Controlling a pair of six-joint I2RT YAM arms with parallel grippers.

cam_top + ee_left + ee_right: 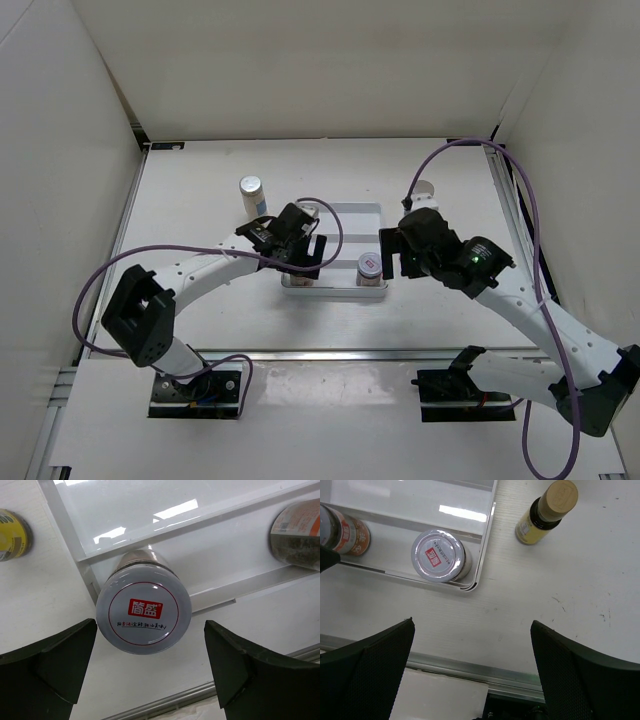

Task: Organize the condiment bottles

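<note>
A short silver-lidded jar point(144, 611) stands in the front left of the white tray point(200, 522). My left gripper point(150, 626) is open just above it, one finger on each side, not touching. In the top view the left gripper point(305, 258) hides this jar. A second silver-lidded jar point(370, 265) stands in the tray's front right corner point(439, 555). My right gripper point(472, 624) point(398, 255) is open and empty over bare table, right of the tray. An amber bottle point(547, 510) with a yellow label stands on the table right of the tray. A tall white bottle point(251, 195) stands left of the tray.
The tray's back compartments point(345, 215) hold nothing that I can see. A yellow-labelled bottle point(10, 535) shows at the left edge of the left wrist view, outside the tray. White walls close the table in. A metal rail point(470, 667) runs along the front edge.
</note>
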